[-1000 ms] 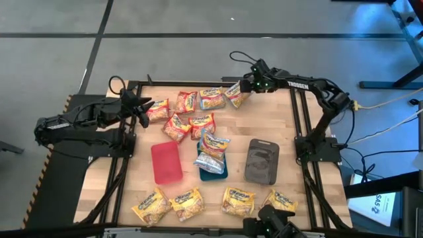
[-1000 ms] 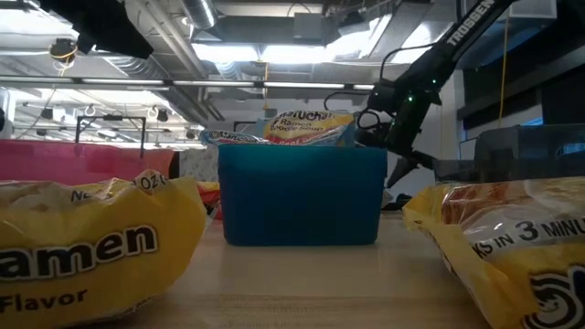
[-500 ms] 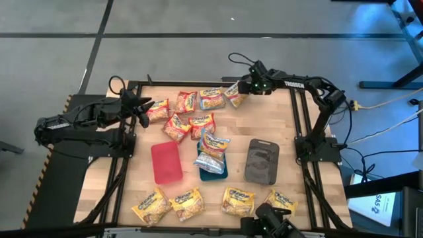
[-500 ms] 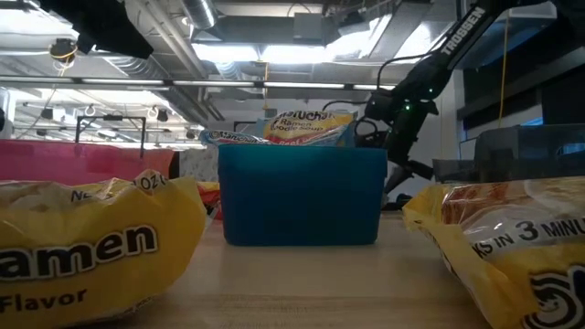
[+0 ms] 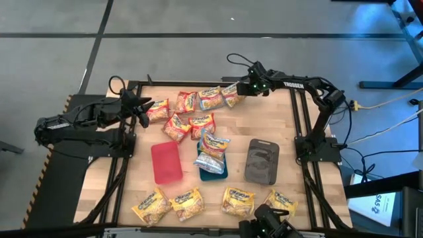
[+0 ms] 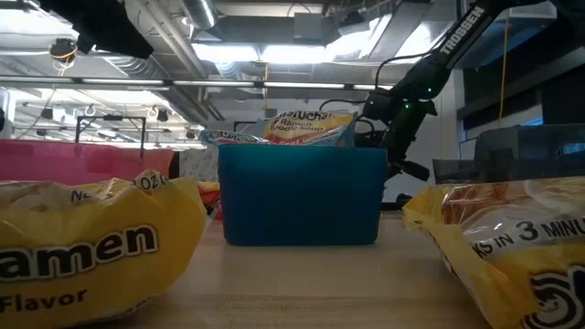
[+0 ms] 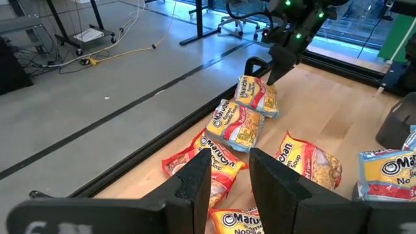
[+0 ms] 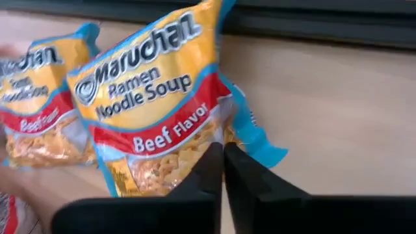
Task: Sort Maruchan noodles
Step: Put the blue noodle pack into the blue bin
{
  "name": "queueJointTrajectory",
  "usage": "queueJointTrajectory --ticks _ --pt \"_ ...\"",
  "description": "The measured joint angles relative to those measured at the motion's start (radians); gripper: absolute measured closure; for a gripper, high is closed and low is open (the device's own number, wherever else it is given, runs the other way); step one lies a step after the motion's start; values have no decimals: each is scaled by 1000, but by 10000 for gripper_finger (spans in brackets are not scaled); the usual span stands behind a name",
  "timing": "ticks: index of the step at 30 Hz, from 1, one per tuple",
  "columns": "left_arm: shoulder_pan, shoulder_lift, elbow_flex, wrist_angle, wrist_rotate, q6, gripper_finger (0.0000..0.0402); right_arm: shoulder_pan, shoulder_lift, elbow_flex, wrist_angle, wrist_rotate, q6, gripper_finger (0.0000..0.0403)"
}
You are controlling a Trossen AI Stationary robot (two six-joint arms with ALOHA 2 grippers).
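Several red and orange Maruchan noodles packets [image 5: 188,112] lie at the table's far edge. My right gripper [image 5: 240,88] is shut on the rightmost one, a blue-edged beef-flavour packet [image 8: 149,97], also seen in the left wrist view [image 7: 257,97]. Two more packets [image 5: 211,151] lie in the teal tray [image 5: 214,173]. Several yellow packets [image 5: 192,203] line the near edge. My left gripper [image 7: 231,175] hovers open at the far left, above the table, nothing between its fingers. My right gripper pinches the beef-flavour packet between its two fingers at the lower part of its face, close to the blue side seam [image 8: 218,133]. The fingers slant down onto it from the table's right. The packet is tilted, one edge lifted off the table.
A red tray [image 5: 166,162] lies left of the teal tray, and a dark grey tray [image 5: 262,160] right of it, all mid-table. Bare wood shows between the trays and the yellow packets and at the far right corner.
My right gripper has sunk a little and gone toward the table's left onto the beef-flavour packet, and its fingers have shut on it. The packet has slid slightly left, closer to its neighbour.
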Motion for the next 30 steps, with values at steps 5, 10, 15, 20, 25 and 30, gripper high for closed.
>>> queueJointTrajectory --ticks 5,10,15,20,25,30 --pt "0 0 0 0 0 0 303 15 -1 0 -3 -58 -16 398" --pt "0 0 0 0 0 0 303 56 -52 0 -6 -75 -37 401" --pt "0 0 0 0 0 1 303 119 -167 0 -13 -56 -52 401" --pt "0 0 0 0 0 1 303 230 -302 0 -22 9 -66 402" --pt "0 0 0 0 0 1 303 336 -396 0 -30 138 -72 402" --pt "0 0 0 0 0 1 303 365 -415 0 -59 351 -144 390"
